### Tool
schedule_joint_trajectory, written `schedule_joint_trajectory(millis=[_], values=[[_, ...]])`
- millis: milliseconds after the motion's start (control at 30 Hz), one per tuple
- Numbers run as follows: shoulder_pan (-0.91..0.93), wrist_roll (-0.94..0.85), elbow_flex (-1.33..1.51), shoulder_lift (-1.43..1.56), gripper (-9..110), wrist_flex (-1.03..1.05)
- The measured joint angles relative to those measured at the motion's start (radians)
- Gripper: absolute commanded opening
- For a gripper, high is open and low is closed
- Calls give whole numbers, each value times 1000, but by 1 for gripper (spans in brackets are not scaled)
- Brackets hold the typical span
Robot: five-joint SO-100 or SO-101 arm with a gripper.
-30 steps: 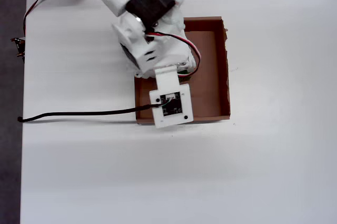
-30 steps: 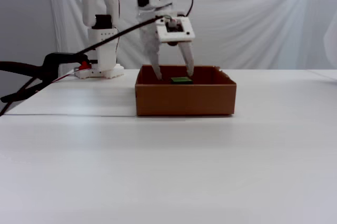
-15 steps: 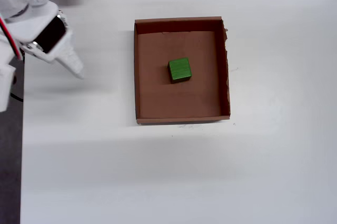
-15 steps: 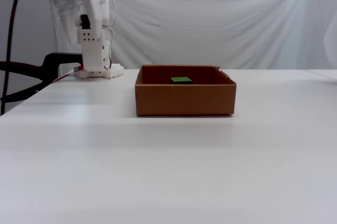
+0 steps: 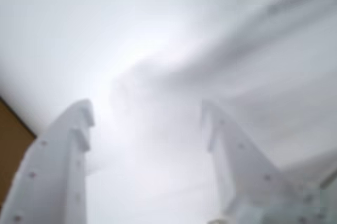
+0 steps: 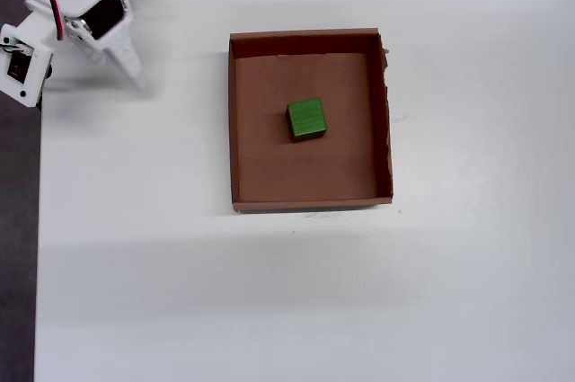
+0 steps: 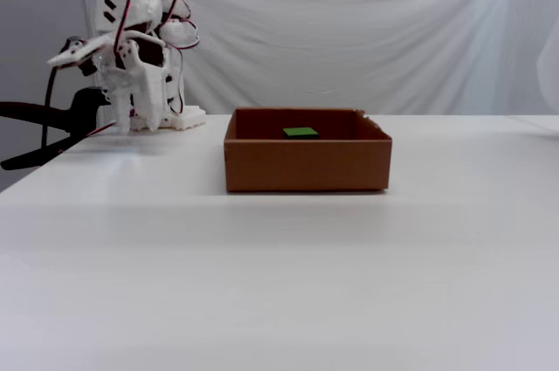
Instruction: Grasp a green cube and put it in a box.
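Since half a second ago, nothing in the box has shifted; only your arm has moved, folding down at the upper left of the overhead view.

Your green cube (image 6: 306,119) lies flat on the floor of the box (image 6: 310,196), a little above the middle of the tray in the overhead view and clear of all four walls. In the fixed view only its top face (image 7: 301,133) shows above the box's front wall (image 7: 306,166). By the look of it, the task is done.

Your gripper (image 6: 126,63) sits well apart from the box, near the table's left edge, and the wrist view shows its white fingers (image 5: 63,171) spread wide with nothing between them.

What could still go wrong is small. If you swing the arm back across the table toward centre frame, a low finger or the trailing cable could catch the box's near wall and drag the light cardboard, tipping the cube out. The ragged right wall (image 6: 387,103) is low, so a shove from the left would send the cube that way. Keep the arm parked.
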Motion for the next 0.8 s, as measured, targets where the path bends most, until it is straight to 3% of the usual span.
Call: schedule_joint_trajectory(millis=[800], values=[[-5, -6, 12, 49, 26, 72]])
